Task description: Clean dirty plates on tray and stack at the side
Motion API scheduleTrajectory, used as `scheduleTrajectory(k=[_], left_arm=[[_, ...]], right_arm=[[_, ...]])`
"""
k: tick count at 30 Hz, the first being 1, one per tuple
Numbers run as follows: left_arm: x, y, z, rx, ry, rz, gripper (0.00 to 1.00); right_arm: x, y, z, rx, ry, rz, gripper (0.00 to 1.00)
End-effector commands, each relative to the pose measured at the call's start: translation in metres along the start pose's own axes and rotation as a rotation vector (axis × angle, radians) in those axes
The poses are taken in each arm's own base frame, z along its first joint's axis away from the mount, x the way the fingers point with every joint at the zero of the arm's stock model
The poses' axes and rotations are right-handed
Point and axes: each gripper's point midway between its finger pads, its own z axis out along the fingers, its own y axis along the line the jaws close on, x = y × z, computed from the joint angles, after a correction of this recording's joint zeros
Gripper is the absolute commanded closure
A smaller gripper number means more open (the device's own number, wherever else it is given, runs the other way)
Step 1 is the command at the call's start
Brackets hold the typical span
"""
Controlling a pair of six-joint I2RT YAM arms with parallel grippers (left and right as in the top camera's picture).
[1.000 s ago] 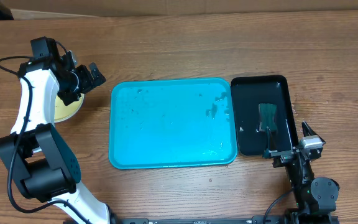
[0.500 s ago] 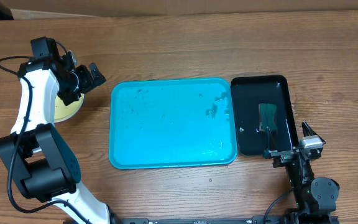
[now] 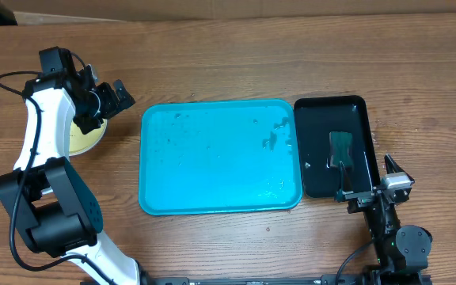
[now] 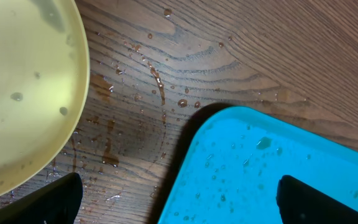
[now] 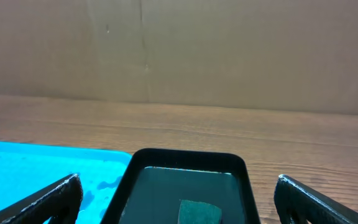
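The turquoise tray (image 3: 212, 158) lies mid-table with no plate on it, only water drops and dark smears near its far right corner. A yellow-green plate (image 3: 83, 138) sits on the table left of the tray, partly under my left arm; the light blue and white plates do not show. My left gripper (image 3: 111, 101) hovers open and empty between plate and tray. In the left wrist view the plate (image 4: 23, 93) is at upper left, the tray corner (image 4: 278, 168) at lower right, and the gripper (image 4: 179, 202) is open. My right gripper (image 3: 366, 186) is open at the front right.
A smaller black tray (image 3: 331, 104) holding a green sponge (image 3: 341, 148) stands right of the turquoise tray; it also shows in the right wrist view (image 5: 188, 158) ahead of the open gripper (image 5: 179, 202). Water drops wet the wood (image 4: 160, 93) between plate and tray.
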Motion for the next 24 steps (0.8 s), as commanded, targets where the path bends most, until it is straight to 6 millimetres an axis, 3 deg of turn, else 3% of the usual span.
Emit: scheduleTrajectory(k=[1,8,13,17,23,24], left_arm=[[0.001,0.002,-0.002,-0.012,-0.006,0.027,0.00],[0.000,-0.001,-0.008,-0.010,-0.022,0.036,0.00],[-0.001,-0.022,-0.027,0.010,-0.068,0.081,0.00],[0.002,-0.050,-0.051,0.041,-0.122,0.145,0.00],[0.019,-0.108,-0.109,0.122,-0.246,0.280,0.00],[0.026,-0.124,-0.127,0.150,-0.284,0.320,0.00]], right_arm=[[0.001,0.002,0.000,-0.011,-0.006,-0.005,0.00],[0.001,0.002,0.000,-0.011,-0.006,-0.005,0.00],[0.001,0.002,0.000,-0.011,-0.006,-0.005,0.00],[0.001,0.002,0.000,-0.011,-0.006,-0.005,0.00],[0.001,0.002,0.000,-0.011,-0.006,-0.005,0.00],[0.001,0.002,0.000,-0.011,-0.006,-0.005,0.00]])
